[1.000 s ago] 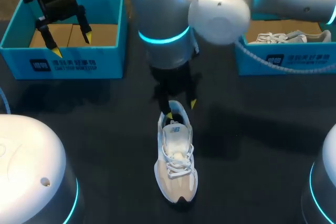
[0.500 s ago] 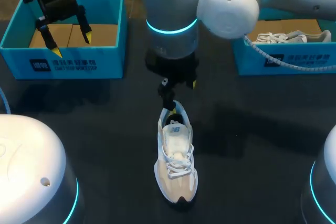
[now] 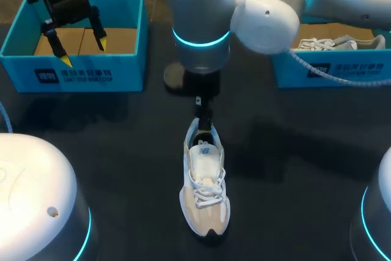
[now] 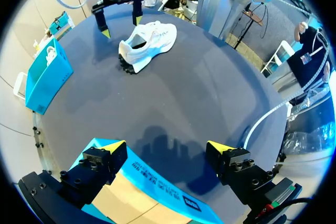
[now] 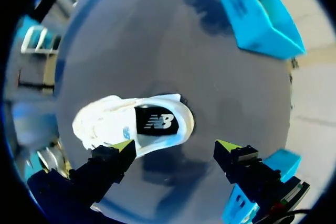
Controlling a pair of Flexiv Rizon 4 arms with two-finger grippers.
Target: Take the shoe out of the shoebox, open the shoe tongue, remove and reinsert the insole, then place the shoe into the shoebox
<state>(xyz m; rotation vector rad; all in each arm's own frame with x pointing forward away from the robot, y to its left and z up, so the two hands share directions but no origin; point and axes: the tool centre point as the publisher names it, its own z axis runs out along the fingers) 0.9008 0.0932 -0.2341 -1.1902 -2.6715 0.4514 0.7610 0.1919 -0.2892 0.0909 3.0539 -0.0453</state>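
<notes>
The head view shows me the shoe [image 3: 204, 187] lying on the table [image 3: 293, 169], toe toward the near edge, with my right gripper [image 3: 204, 119] directly over its heel. My left gripper [image 3: 76, 41] hangs above the left shoebox [image 3: 79, 77], fingers spread. In the left wrist view those jaws stand wide over the box rim, with the shoe well ahead. In the right wrist view the jaws gape wide. The heel opening lies just ahead of them, nearer one finger, and I cannot tell whether that finger touches it.

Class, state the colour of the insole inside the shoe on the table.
Black insole with white print, best seen in the right wrist view.
</notes>
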